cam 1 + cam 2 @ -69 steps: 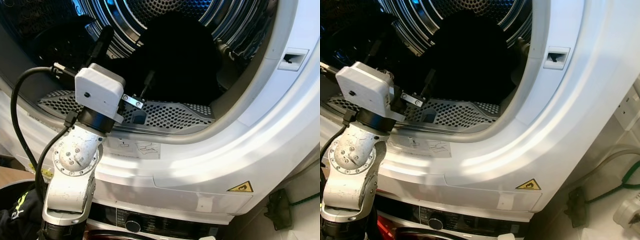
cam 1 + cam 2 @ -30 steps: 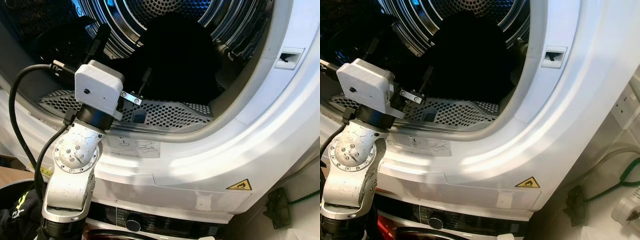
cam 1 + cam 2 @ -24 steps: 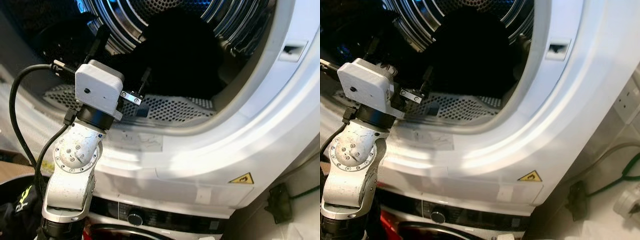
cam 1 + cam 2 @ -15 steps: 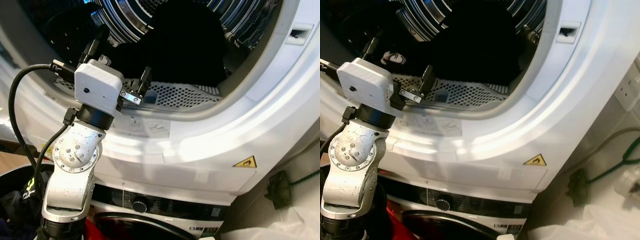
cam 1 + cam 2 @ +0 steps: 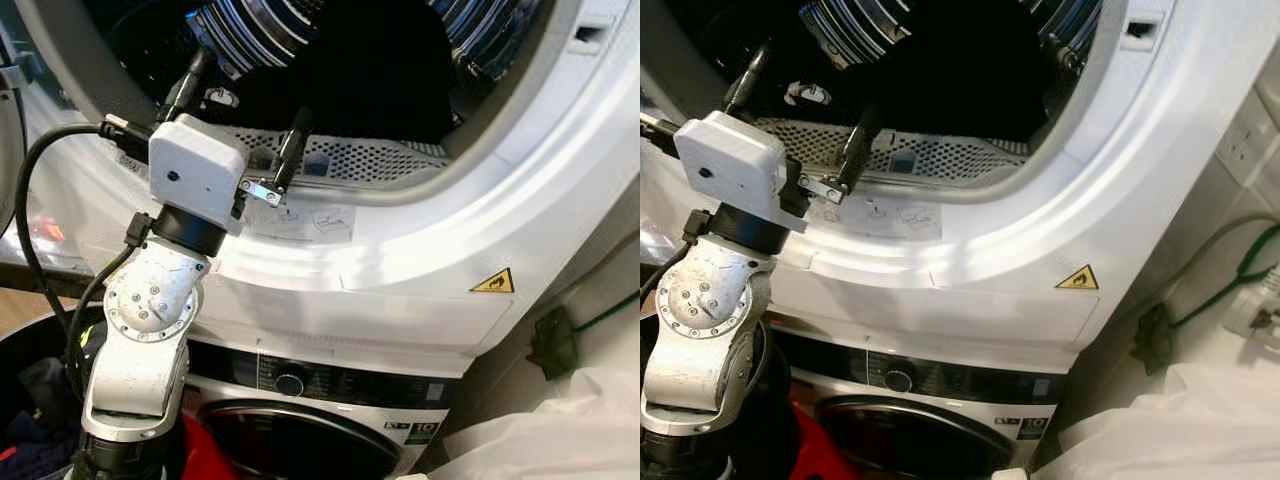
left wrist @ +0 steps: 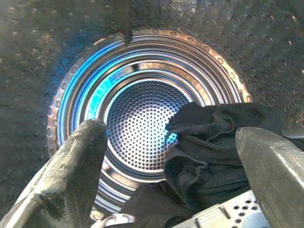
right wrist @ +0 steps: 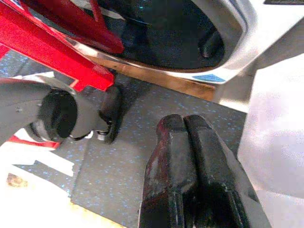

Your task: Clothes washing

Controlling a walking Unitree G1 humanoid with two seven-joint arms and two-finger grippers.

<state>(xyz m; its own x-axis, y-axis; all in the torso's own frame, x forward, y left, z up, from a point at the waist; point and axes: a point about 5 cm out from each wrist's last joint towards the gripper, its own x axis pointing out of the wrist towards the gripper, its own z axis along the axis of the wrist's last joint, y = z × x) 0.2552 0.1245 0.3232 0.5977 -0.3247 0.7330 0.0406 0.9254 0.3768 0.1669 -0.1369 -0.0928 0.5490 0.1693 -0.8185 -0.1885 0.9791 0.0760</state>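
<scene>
While the left gripper [image 5: 245, 115], jaws apart, faces the drum [image 6: 142, 128] holding dark clothes [image 6: 209, 152], a yellow warning label [image 5: 493, 282] marks the dryer [image 5: 420, 290]; right gripper [image 7: 187, 128] jaws together.

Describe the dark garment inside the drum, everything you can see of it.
The dark garment is black, soft-looking cloth, crumpled into loose folds. It lies heaped inside the perforated steel drum, low against its ribbed wall, partly covering the lit back wall. Its type cannot be told. The left gripper points into the drum at it with fingers spread apart, not touching it. In the eye views it reads as a black mass behind the perforated grey lint guard at the door opening.
</scene>
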